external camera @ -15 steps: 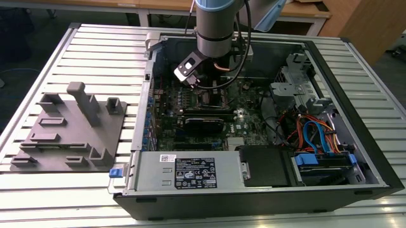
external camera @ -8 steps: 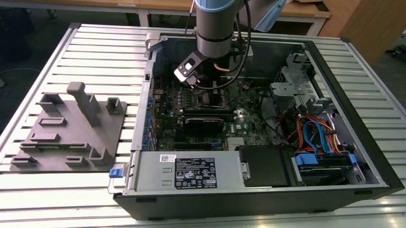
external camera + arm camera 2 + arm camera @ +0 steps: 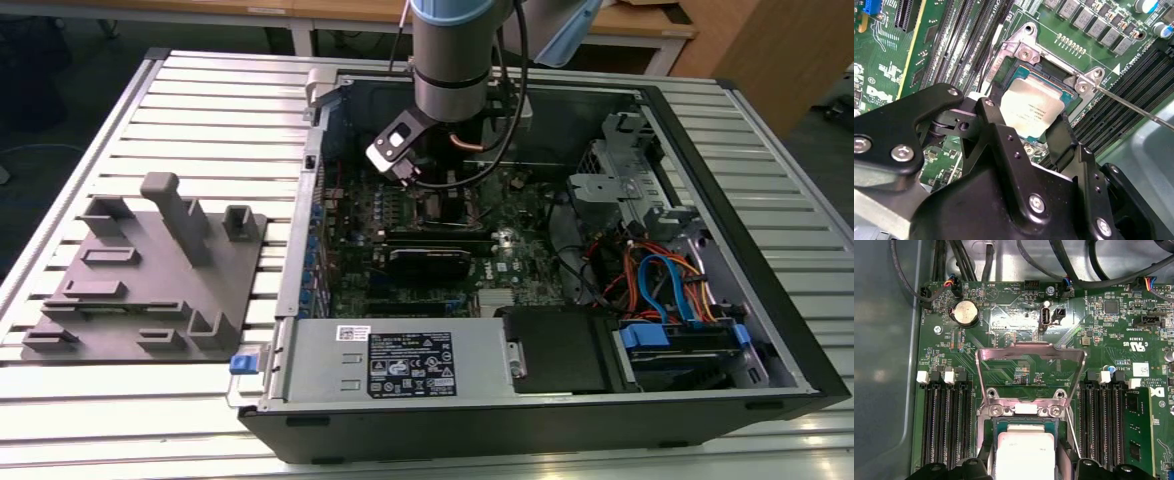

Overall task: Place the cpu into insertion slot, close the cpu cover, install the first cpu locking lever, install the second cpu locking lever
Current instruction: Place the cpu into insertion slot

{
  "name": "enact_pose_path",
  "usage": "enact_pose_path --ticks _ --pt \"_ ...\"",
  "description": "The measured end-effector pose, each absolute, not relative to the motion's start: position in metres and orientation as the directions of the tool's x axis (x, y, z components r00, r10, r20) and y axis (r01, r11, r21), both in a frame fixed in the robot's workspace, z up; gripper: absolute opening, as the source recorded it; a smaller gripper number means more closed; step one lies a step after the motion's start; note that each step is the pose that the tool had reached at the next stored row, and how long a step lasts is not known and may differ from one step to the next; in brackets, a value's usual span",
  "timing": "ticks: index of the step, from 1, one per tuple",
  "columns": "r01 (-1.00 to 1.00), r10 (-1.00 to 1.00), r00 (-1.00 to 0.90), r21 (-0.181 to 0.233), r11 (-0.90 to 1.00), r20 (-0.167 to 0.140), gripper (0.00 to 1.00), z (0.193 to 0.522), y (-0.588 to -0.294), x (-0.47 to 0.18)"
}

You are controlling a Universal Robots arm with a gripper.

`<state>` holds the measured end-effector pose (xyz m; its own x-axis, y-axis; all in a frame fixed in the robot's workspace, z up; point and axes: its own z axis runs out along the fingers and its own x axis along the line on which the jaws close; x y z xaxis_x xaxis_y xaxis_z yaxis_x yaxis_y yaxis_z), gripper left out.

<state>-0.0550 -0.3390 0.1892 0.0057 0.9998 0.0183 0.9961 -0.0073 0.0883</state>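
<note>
Step one was in hand: tool (image 3: 1026,119) part open around cpu (image 3: 1035,102) at insertion slot (image 3: 1006,75), cpu cover (image 3: 1029,351) raised; seating probably needed square, level lowering.

A: Entry, kind of place?
B: Robotics lab or test workshop.
A: Grounds?
B: Item one, arm (image 3: 461,60), industrial, grey with pale blue caps, reaching down into the work; item two, table (image 3: 200,90), slatted aluminium profile; item three, fixture plate (image 3: 147,270), grey, with moulded holders, lying on the table; item four, PC case (image 3: 534,430), side panel off, cables bare; item five, desks (image 3: 334,12), wooden, along the far edge.
A: Close up?
B: In the first wrist view, green board (image 3: 1019,305); coin cell (image 3: 966,313); memory slots (image 3: 949,420); bench stock throughout.
</note>
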Motion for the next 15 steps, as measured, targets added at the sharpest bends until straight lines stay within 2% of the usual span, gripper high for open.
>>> enact_pose_path --ticks 10,15 --pt "0.996 1.0 0.006 0.086 -0.008 0.019 0.61 0.198 -0.339 -0.055" --pt "0.997 1.0 0.007 0.071 -0.009 0.022 0.61 0.205 -0.339 -0.054"
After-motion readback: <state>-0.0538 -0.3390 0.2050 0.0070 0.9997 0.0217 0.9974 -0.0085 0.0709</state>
